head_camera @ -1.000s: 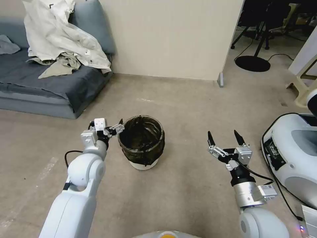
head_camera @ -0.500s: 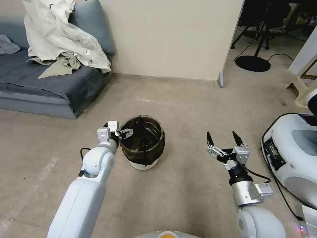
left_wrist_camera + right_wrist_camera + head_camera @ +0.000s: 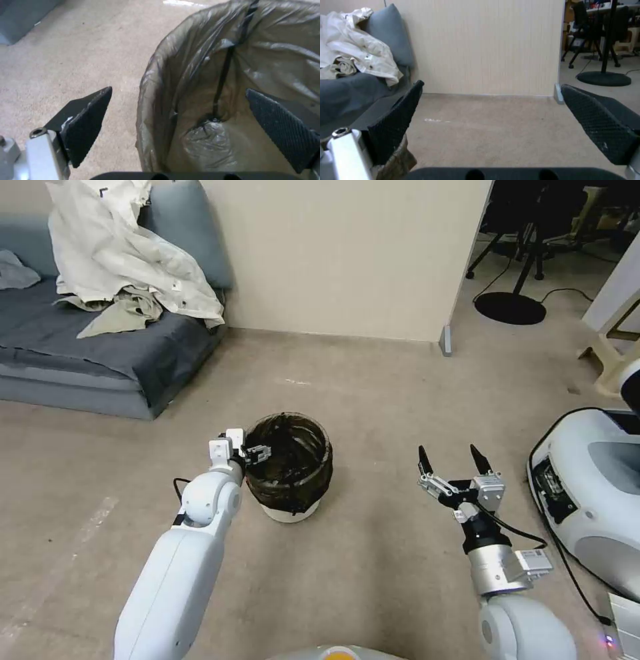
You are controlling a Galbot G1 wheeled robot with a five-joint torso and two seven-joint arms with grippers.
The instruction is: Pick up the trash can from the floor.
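- Trash can point(image 3: 289, 467) stands upright on the floor point(image 3: 373, 400), in front of the robot and a little to its left, its dark bag folded over the rim and the white base showing below.
- Left gripper point(image 3: 257, 453) sits at the can's rim on the robot's left side. The left wrist view shows the gripper point(image 3: 180, 110) spread wide across the bag-covered rim point(image 3: 156, 75): one finger point(image 3: 85, 120) hangs outside over the carpet, the other point(image 3: 283, 125) inside the can. Neither pad touches the bag; the claw is released and holds nothing.
- Right gripper point(image 3: 453, 461) hovers above the floor well to the right of the can, fingers pointing up and apart, holding nothing. Its wrist view shows the gripper point(image 3: 493, 125) with both pads spread, bare carpet between them.
- Grey sofa point(image 3: 80, 347) with a pale crumpled cloth point(image 3: 120, 253) on it stands against the wall on the far left.
- White robot base point(image 3: 593, 493) sits at the right edge.
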